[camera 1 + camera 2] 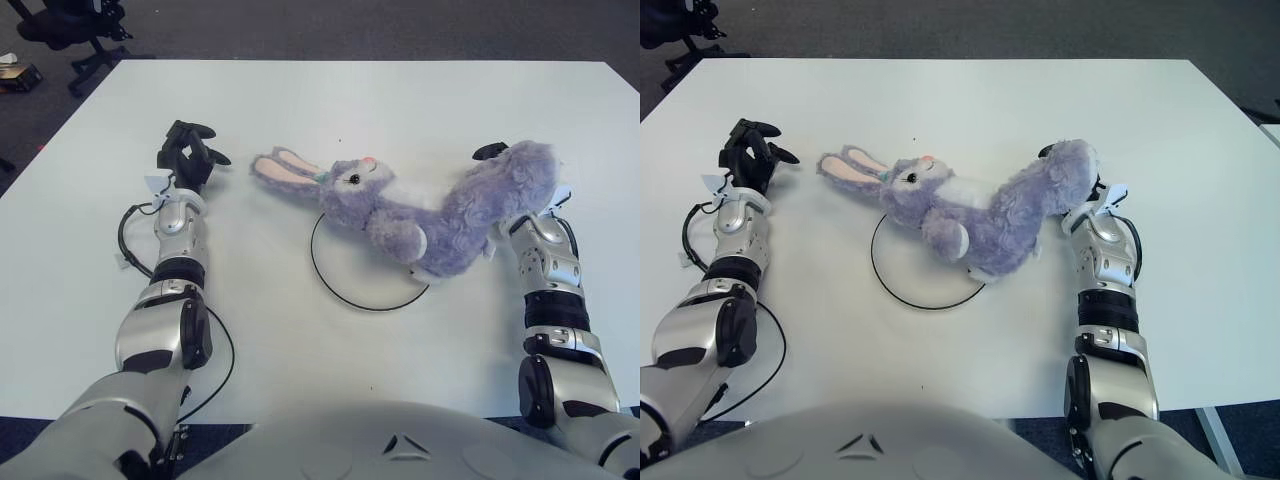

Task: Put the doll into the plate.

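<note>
The plush rabbit (pixel 420 215) lay slantwise over the plate ring's (pixel 335 288) far-right edge, ears reaching up-left. The right hand (pixel 505 160) gripped its rump, at the right; the left hand (pixel 188 160) hovered at the left, loosely curled, empty.

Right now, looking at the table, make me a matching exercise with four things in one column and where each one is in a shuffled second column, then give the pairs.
Column one:
1. plush rabbit
2. plate
3. left hand
4. right hand

Column two:
A. white disc with a black rim, partly under the toy
B. fingers curled, holding nothing, left of the long ears
C. lying across the plate's rim, head toward the left
D. gripping the toy's rear end

Pairs: 1-C, 2-A, 3-B, 4-D
</note>
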{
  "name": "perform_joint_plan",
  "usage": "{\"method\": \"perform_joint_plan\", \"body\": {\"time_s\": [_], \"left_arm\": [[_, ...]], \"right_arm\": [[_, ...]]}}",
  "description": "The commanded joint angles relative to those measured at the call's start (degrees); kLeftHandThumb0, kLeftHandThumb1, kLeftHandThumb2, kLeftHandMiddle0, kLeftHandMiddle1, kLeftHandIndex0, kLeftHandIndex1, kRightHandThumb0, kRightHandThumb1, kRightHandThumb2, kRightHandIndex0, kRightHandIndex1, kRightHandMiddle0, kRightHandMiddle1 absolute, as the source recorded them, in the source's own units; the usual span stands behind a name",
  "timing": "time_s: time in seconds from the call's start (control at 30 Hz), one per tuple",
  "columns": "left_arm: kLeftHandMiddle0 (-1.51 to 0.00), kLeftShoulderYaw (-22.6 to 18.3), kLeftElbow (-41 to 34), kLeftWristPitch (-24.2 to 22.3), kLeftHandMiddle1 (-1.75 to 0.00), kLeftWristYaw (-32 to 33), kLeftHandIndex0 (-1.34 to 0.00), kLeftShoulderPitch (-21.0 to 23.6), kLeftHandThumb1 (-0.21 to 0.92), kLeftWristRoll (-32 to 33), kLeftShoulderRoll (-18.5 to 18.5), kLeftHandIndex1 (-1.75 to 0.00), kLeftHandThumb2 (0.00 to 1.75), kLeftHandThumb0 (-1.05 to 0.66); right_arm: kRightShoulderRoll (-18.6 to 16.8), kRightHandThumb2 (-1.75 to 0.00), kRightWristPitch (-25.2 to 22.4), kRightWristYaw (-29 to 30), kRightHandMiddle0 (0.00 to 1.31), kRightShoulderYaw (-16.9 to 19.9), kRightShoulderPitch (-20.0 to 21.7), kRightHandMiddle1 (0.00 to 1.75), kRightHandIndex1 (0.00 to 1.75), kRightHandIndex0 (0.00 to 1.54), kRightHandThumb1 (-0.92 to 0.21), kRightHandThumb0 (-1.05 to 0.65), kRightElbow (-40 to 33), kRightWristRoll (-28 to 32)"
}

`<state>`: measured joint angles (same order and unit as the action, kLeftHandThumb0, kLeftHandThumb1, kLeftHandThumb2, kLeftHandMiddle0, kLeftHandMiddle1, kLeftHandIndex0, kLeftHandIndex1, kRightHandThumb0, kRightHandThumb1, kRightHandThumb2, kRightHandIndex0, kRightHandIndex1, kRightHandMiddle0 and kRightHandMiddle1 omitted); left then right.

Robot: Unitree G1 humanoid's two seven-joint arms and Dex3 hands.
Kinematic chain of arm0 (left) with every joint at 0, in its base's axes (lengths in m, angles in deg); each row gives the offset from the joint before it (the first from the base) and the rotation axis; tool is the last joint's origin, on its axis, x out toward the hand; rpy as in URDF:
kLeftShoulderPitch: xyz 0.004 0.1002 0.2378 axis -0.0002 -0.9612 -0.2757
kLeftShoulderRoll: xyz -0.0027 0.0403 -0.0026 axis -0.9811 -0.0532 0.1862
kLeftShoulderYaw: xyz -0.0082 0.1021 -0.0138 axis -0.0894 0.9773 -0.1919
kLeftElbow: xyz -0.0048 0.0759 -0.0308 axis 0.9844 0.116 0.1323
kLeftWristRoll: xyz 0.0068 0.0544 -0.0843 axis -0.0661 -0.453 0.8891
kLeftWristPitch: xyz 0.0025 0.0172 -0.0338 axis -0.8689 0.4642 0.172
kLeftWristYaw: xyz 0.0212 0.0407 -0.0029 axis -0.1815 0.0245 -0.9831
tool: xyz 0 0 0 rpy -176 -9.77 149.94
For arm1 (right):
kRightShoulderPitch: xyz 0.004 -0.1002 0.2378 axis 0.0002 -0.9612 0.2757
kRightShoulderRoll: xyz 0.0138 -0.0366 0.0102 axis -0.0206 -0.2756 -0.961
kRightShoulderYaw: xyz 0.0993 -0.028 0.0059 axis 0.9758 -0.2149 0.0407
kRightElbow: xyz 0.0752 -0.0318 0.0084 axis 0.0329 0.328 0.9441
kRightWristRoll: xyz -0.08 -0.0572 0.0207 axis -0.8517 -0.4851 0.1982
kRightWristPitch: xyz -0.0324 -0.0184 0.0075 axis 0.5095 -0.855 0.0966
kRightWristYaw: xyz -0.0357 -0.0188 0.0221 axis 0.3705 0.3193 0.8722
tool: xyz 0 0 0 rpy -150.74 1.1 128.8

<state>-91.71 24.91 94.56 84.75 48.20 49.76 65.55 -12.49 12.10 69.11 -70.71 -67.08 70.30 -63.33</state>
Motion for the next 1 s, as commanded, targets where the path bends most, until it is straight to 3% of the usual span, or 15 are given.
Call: {"method": "perform_joint_plan", "body": {"time_s": [0.0, 0.97], "left_arm": [[-1.01, 0.4, -0.9, -0.7, -1.75, -2.2, -0.78, -1.7, 0.92, 1.3, 2.4, -1.75, 0.43, -0.30], [-0.99, 1.6, -5.2, -0.9, -1.75, -4.4, -0.75, -4.8, 0.92, 1.0, 4.7, -1.75, 0.39, -0.29]], "right_arm": [[0.1, -0.62, -1.5, 1.8, 0.26, -0.2, -1.6, 1.75, 1.75, 0.67, -0.84, -0.36, 3.1, -1.9], [-0.6, -0.68, 1.3, 5.4, 0.28, -2.0, -1.6, 1.75, 1.75, 0.69, -0.79, -0.37, 3.9, -5.2]]}}
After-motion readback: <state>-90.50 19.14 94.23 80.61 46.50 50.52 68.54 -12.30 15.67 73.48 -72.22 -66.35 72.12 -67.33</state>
